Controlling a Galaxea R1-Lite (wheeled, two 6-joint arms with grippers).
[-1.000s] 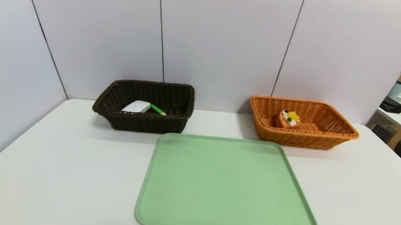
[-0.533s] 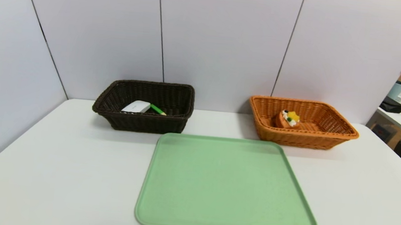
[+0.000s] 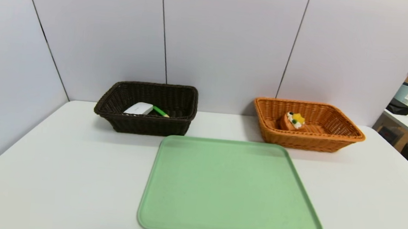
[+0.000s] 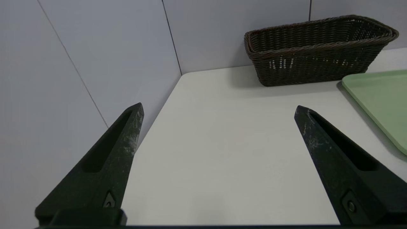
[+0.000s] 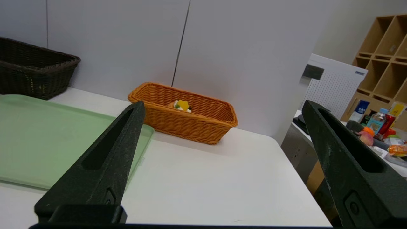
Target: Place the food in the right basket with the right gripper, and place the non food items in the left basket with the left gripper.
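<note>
The toy cake (image 3: pixel 292 121) sits inside the orange basket (image 3: pixel 307 134), toward that basket's left end in the head view, with its cream and yellow fruit showing above the rim; it lies just as it did in the earlier frame. In the dark brown basket (image 3: pixel 147 124), the white device (image 3: pixel 139 108) and the green-handled utensil (image 3: pixel 160 111) also keep their places, lying close beside each other. Neither basket has shifted. The green tray (image 3: pixel 232 189) stays where it was, in front of and between the two baskets, on the white surface (image 3: pixel 73 177).

The left tool (image 4: pixel 218 107) is spread wide open, holding nothing, over the left part of the surface, well apart from the dark brown basket. The right tool (image 5: pixel 224 103) is likewise wide open and holding nothing, over the right part. Both remain out of the head view, as earlier.
</note>
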